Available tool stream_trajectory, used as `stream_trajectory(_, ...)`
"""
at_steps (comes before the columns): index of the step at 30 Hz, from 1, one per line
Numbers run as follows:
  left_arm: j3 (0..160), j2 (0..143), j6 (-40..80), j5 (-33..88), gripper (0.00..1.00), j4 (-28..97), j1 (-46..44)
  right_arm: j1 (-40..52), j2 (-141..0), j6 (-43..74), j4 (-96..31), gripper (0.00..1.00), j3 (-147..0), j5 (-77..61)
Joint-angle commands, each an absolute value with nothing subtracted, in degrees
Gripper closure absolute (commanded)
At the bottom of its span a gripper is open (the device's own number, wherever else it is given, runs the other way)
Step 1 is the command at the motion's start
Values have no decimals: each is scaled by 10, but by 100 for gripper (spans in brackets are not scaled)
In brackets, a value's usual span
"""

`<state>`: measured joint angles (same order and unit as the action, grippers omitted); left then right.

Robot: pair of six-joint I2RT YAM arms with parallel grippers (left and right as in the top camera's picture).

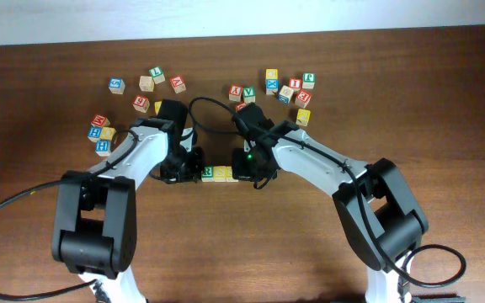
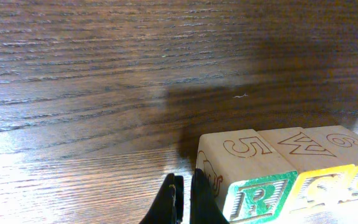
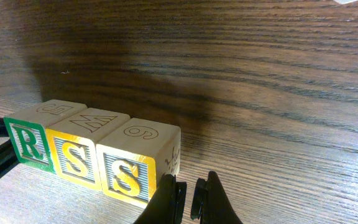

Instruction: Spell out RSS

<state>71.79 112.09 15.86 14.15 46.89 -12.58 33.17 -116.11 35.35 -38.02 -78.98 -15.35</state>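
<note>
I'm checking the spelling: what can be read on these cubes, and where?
"R": front of the green cube.
"S": front of the middle yellow cube.
"S": front of the end yellow cube.
"5", "W", "6": carved on their tops, as the left wrist view reads them.
Too small to read: the scattered cubes.

Matt pale-wood RSS cubes [image 3: 82, 149] (painted faces) on a dark, grained, faintly glossy wooden table [image 3: 260, 74]

Scattered letter cubes [image 1: 178, 82]; wooden table [image 1: 445, 101]
</note>
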Motion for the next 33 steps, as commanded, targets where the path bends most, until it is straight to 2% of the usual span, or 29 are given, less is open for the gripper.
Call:
stream_trajectory(1,713,1128,149,150,100,472,-120,332,-1166,353,-379,96,-805,-159)
stream_trajectory(7,713,1128,149,108,100,492,-89,325,-1161,346,-464,95,-837,-113)
stream_trajectory(11,713,1128,149,106,100,496,-74,326,-1161,333,-487,95,-839,-134)
stream_trajectory(15,713,1128,149,110,100,492,-74,331,-1161,333,-477,91,-839,-133)
stream_trajectory(24,713,1128,158,129,100,456,-98,331,-1191,339,-447,95,-839,-133)
stream_trajectory(33,713,1128,158,156,100,425,-126,331,-1194,339,-430,96,-839,-136)
